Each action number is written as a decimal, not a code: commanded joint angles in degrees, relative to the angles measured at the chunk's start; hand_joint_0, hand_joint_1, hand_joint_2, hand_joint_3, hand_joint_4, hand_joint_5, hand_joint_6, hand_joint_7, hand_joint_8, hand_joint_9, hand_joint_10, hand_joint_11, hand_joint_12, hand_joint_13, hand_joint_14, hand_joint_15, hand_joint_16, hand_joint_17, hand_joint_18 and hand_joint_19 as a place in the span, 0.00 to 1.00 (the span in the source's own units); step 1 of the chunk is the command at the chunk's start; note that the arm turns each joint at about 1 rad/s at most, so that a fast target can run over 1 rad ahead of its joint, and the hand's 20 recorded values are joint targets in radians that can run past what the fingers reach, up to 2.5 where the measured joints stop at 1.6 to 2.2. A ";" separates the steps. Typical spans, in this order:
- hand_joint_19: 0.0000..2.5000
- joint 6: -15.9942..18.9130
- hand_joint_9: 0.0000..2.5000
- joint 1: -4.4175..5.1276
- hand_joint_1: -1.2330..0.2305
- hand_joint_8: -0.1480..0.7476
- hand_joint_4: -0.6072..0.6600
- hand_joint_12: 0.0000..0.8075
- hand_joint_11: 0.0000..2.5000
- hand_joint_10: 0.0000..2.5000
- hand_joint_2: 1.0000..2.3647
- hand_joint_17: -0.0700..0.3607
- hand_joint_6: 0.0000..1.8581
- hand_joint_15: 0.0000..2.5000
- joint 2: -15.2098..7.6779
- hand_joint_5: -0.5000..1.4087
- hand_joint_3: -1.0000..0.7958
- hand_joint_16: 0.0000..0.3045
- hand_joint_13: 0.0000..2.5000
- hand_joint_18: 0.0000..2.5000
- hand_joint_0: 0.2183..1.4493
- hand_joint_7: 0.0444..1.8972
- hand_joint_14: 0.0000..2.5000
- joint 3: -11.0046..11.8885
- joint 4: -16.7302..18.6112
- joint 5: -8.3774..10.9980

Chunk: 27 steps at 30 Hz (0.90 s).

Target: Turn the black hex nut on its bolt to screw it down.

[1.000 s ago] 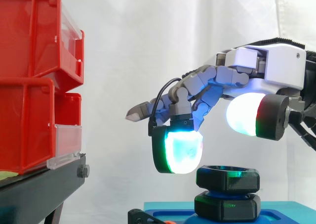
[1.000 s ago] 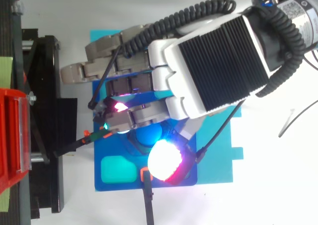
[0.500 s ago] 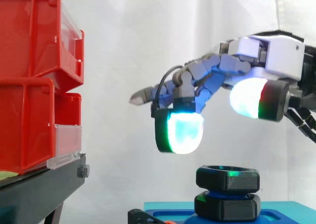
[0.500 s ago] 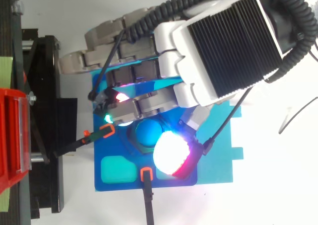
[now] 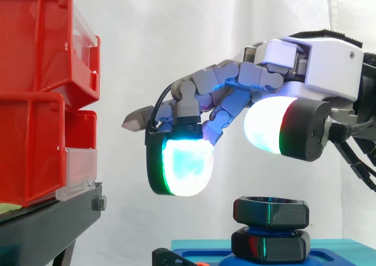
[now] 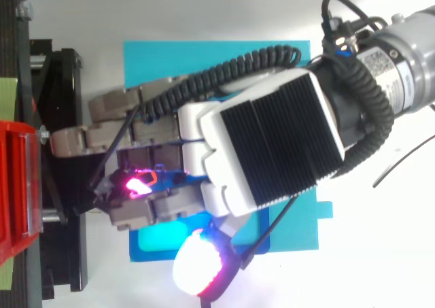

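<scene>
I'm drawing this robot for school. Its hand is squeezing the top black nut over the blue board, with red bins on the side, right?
Not quite. In the side view the hand isn't squeezing the top black nut; it hangs above it with a gap, holding nothing. The rest is right: blue board underneath, red bins at the side.

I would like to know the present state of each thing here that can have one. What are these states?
hand: open, fingers relaxed, holding nothing, above the nut and apart from it.
black hex nut: level, untouched, sitting above a second black nut.
red bins: stacked on the black stand.
teal board: lying flat under the hand.
</scene>
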 commanded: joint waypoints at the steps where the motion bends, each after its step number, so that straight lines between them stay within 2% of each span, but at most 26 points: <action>1: 0.13 -0.03 0.39 1.09 0.74 0.52 0.65 0.44 0.10 0.00 0.00 0.43 0.31 0.00 -0.08 0.24 0.28 0.17 0.18 0.22 0.24 0.67 0.00 -0.24 -0.58 1.13; 9: 0.13 -0.12 0.41 1.79 0.74 0.51 0.60 0.43 0.10 0.00 0.00 0.43 0.37 0.00 -0.08 0.24 0.28 0.17 0.18 0.22 0.25 0.61 0.00 -0.50 -2.34 1.66; 14: 0.13 -0.38 0.41 2.58 0.74 0.51 0.59 0.43 0.10 0.00 0.00 0.43 0.38 0.00 -0.08 0.24 0.28 0.17 0.19 0.22 0.25 0.60 0.00 -0.50 -3.48 1.93; 18: 0.13 -0.38 0.41 2.67 0.73 0.51 0.58 0.43 0.10 0.00 0.00 0.42 0.38 0.00 -0.34 0.24 0.28 0.16 0.19 0.22 0.25 0.60 0.00 -0.50 -3.74 2.19; 22: 0.13 -0.21 0.41 2.67 0.72 0.51 0.58 0.42 0.10 0.00 0.00 0.42 0.38 0.00 -2.10 0.24 0.28 0.16 0.19 0.22 0.25 0.60 0.00 -0.50 -3.13 2.01; 24: 0.13 -0.12 0.41 2.41 0.72 0.51 0.58 0.42 0.10 0.00 0.00 0.42 0.38 0.00 -2.62 0.24 0.28 0.16 0.19 0.22 0.25 0.60 0.00 -0.50 -1.72 1.93; 27: 0.13 0.15 0.41 2.49 0.72 0.51 0.58 0.42 0.10 0.00 0.00 0.42 0.38 0.00 -2.62 0.24 0.28 0.16 0.19 0.22 0.25 0.60 0.00 -0.50 -0.49 1.75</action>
